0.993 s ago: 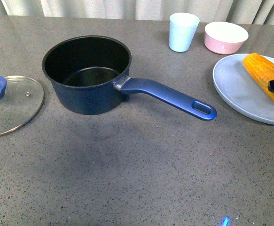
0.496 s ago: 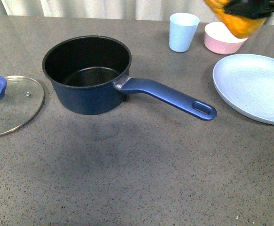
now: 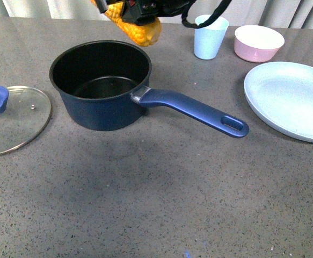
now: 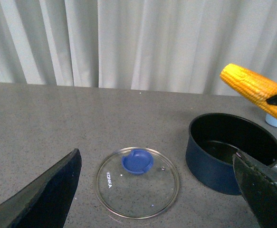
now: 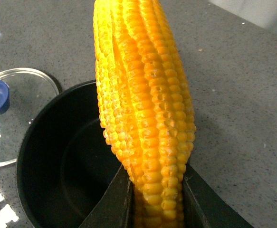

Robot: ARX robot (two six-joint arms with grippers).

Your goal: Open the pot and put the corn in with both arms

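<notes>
The navy pot [image 3: 100, 86] stands uncovered on the grey table, its handle [image 3: 194, 111] pointing toward the front right. Its glass lid [image 3: 14, 118] with the blue knob lies flat to the left of it. My right gripper [image 3: 140, 6] is shut on the corn [image 3: 135, 29], held in the air over the pot's far rim. The right wrist view shows the corn [image 5: 145, 109] clamped between the two fingers [image 5: 112, 204], above the pot [image 5: 67, 166]. My left gripper [image 4: 157, 190] hangs open above the lid [image 4: 137, 181], with the pot [image 4: 231, 149] and the corn [image 4: 254, 90] off to one side.
A pale blue plate [image 3: 290, 99] lies at the right edge. A pale blue cup [image 3: 209, 36] and a pink bowl [image 3: 258, 43] stand at the back right. White curtains hang behind the table.
The corn went from the plate up into the air and then leftward, now over the pot's far rim. The plate is bare. Pot and lid stayed put.
</notes>
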